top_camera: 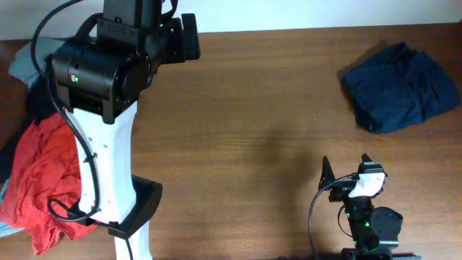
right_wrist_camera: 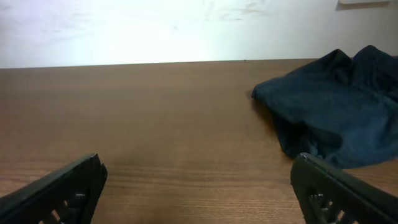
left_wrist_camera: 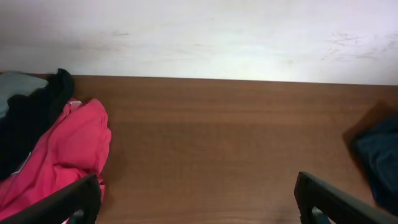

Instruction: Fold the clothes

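Observation:
The dark navy garment [top_camera: 401, 87] lies in a rumpled, roughly folded heap at the far right of the wooden table. It also shows in the right wrist view [right_wrist_camera: 336, 106] and at the right edge of the left wrist view [left_wrist_camera: 382, 162]. My right gripper [top_camera: 346, 167] is open and empty near the front edge, well short of the garment; its fingers [right_wrist_camera: 198, 163] frame bare wood. My left gripper [left_wrist_camera: 196, 186] is open and empty over bare wood. In the overhead view it is visible near the top, at the end of the raised left arm [top_camera: 108, 72].
A pile of other clothes lies at the table's left edge: a red shirt [top_camera: 43, 180] [left_wrist_camera: 68, 149], a black garment [top_camera: 36, 101] [left_wrist_camera: 31, 112] and a pale grey-blue piece [top_camera: 25, 61]. A white wall [right_wrist_camera: 186, 25] runs behind the table.

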You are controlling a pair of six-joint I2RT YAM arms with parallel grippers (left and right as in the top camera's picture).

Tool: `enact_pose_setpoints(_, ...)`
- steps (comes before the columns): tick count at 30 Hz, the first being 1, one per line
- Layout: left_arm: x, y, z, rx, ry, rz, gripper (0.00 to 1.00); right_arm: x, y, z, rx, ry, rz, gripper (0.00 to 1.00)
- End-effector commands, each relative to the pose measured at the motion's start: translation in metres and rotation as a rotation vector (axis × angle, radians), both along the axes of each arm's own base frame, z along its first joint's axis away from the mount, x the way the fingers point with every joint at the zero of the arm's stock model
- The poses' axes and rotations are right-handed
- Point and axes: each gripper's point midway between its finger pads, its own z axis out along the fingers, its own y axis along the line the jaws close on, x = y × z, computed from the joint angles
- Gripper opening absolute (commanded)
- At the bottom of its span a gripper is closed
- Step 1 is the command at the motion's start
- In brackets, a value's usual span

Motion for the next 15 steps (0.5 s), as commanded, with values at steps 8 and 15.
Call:
enact_pose_setpoints(8,0.004,0.003,-0.007,0.021,0.017,0.023,0.99,0.0,0.0,-0.004,0.007,0.012,0.005,0.98)
enact_pose_setpoints(15,0.013,-0.01,-0.022,0.044,0.048,0.008,0.99,0.0,0.0,-0.004,0.007,0.012,0.005,0.99)
